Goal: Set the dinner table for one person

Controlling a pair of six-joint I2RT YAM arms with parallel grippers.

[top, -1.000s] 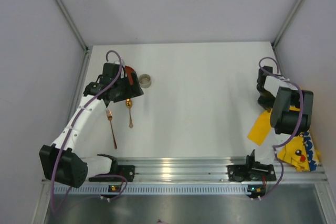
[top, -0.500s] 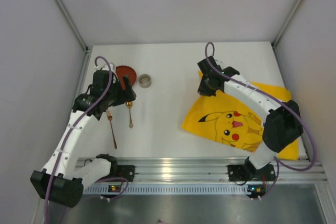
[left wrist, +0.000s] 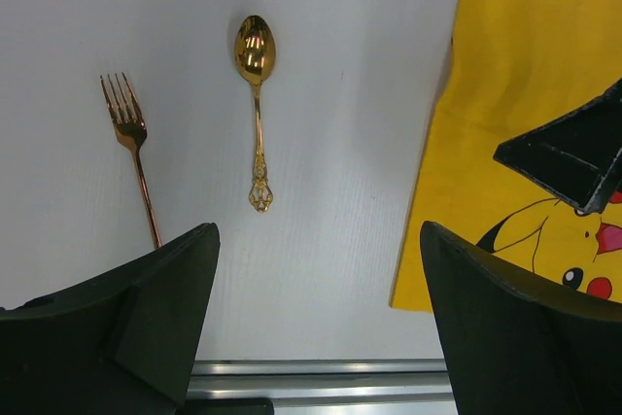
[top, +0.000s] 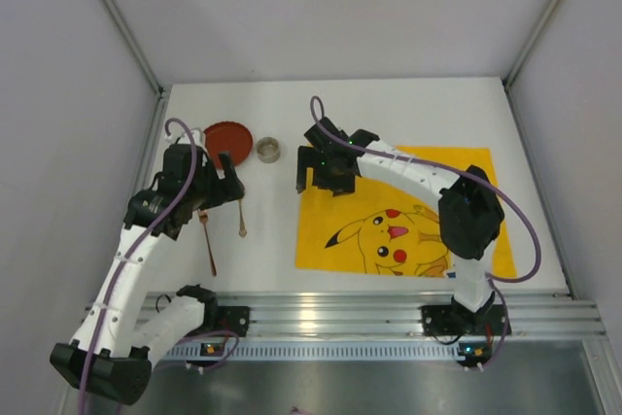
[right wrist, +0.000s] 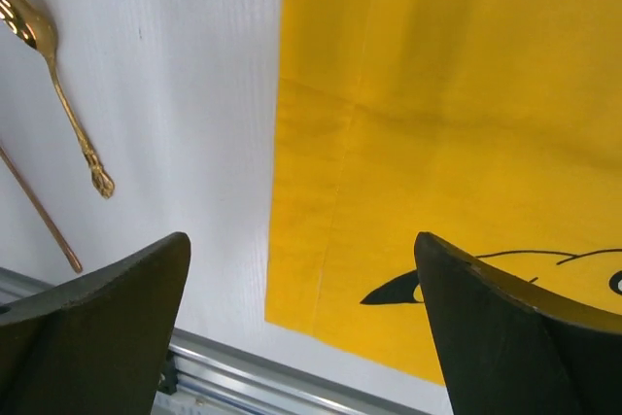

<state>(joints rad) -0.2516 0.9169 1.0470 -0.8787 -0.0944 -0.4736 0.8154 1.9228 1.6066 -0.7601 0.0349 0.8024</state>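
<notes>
yellow cloth shows between the right jaws, which stand wide apart and hold nothing, above the left edge of the pikachu mat [right wrist: 437, 94]. the left jaws are also wide apart and empty, left of the mat, over the gold spoon [left wrist: 256, 104] and gold fork [left wrist: 131, 153]. both pieces lie on the white table [top: 389, 114]. a red plate [top: 228, 138] and a small grey cup [top: 269, 150] sit beyond them, also off the mat. i judge the thin cutlery may slip from a pinch, and jaws lowered near the mat edge may catch and wrinkle the cloth.
</notes>
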